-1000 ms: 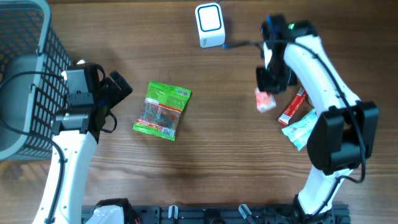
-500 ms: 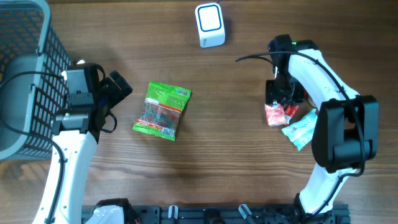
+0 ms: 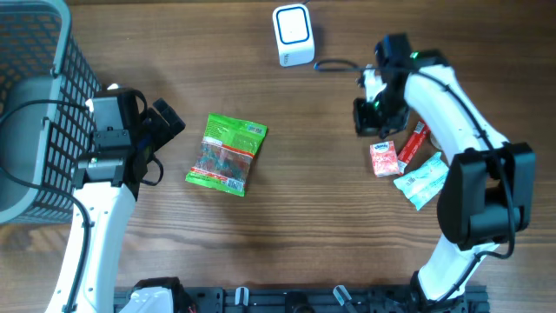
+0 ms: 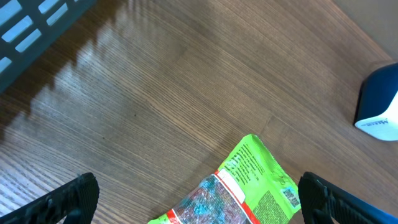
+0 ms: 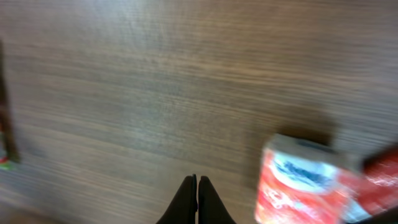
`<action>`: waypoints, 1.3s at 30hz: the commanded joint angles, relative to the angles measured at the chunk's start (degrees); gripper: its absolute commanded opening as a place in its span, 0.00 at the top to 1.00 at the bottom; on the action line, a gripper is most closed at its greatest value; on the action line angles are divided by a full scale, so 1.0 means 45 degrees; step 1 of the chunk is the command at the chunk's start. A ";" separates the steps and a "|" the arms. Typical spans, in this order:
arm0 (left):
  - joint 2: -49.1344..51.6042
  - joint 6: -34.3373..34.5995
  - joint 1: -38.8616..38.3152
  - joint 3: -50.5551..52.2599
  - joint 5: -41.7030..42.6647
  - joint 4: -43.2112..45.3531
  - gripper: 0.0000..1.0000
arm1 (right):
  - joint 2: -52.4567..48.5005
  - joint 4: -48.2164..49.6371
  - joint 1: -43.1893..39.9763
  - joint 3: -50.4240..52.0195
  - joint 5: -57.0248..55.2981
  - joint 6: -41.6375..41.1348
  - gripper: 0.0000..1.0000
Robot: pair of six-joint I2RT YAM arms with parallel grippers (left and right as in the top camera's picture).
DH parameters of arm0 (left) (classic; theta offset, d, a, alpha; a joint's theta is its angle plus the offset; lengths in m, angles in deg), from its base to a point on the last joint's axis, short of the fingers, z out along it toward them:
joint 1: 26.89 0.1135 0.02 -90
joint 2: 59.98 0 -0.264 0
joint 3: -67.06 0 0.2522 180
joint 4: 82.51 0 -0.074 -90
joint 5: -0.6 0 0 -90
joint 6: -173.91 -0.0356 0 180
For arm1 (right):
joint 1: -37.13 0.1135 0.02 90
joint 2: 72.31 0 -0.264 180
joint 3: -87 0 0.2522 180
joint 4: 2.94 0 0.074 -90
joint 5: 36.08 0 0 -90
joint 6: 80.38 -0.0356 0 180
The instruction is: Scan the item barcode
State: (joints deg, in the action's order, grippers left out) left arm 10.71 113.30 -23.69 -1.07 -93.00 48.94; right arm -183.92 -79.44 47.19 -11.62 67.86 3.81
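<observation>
The white and blue barcode scanner stands at the table's far edge, and its side shows in the left wrist view. A green snack bag lies flat at centre left. My left gripper hovers open just left of it, and the bag lies between and beyond the spread fingers. A small red packet lies on the table at the right. My right gripper is above and behind it, shut on nothing. In the right wrist view the closed gripper points at bare wood left of the packet.
A grey wire basket fills the far left, close to the left arm. Beside the red packet lie a red stick pack and a teal and white sachet. The scanner's cable runs off the table's far edge.
The right gripper carried the red packet down to the table beside the stick pack, let it go, then rose toward the far side and shut empty. The left arm has not moved.
</observation>
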 commanded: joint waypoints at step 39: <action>-0.0019 -0.0097 0.0078 -0.0015 -0.0073 0.0476 0.00 | 0.0136 0.5814 0.1355 0.2467 0.4867 -0.0374 0.09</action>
State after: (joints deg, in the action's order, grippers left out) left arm 10.71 113.30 -23.69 -1.07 -93.00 49.42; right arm -183.94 -53.72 53.23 0.29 88.66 0.75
